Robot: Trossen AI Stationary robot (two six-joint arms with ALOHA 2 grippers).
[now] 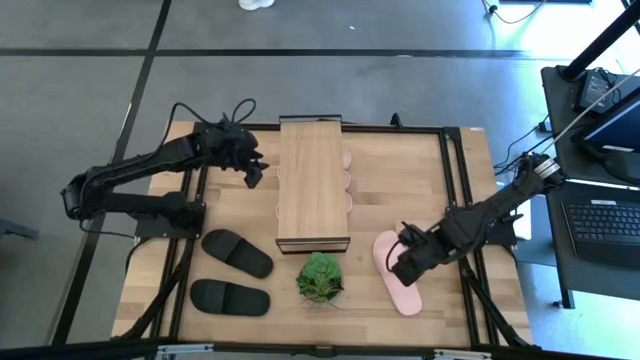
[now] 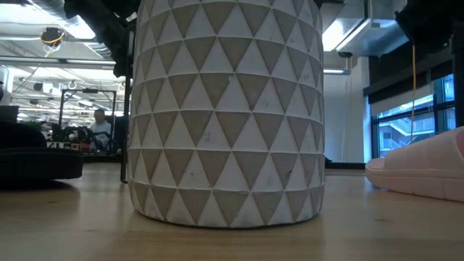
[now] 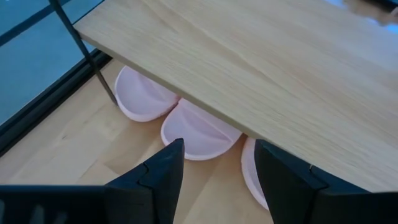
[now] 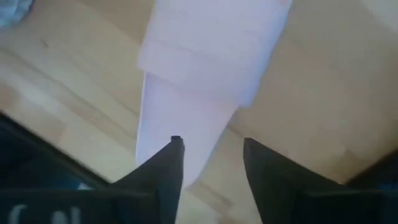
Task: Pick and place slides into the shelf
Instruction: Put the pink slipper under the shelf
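The shelf (image 1: 313, 185), a light-wood rack with a plank top (image 3: 261, 62), stands mid-table. Three pink slides (image 3: 196, 130) lie under it, their ends poking out past its sides (image 1: 347, 180). Another pink slide (image 1: 396, 272) lies flat on the table at the near right, seen also in the low view (image 2: 424, 170). My right gripper (image 4: 211, 146) is open and points down over this slide, near its narrow end (image 4: 180, 124). Two black slides (image 1: 237, 252) (image 1: 230, 297) lie at the near left. My left gripper (image 3: 217, 146) is open beside the shelf's left side (image 1: 255, 172).
A small green plant (image 1: 320, 278) in a white triangle-patterned pot (image 2: 225, 109) stands just in front of the shelf, between the black slides and the loose pink slide. Dark frame rails (image 1: 458, 190) run along the table's sides. Bare wood (image 1: 410, 185) lies right of the shelf.
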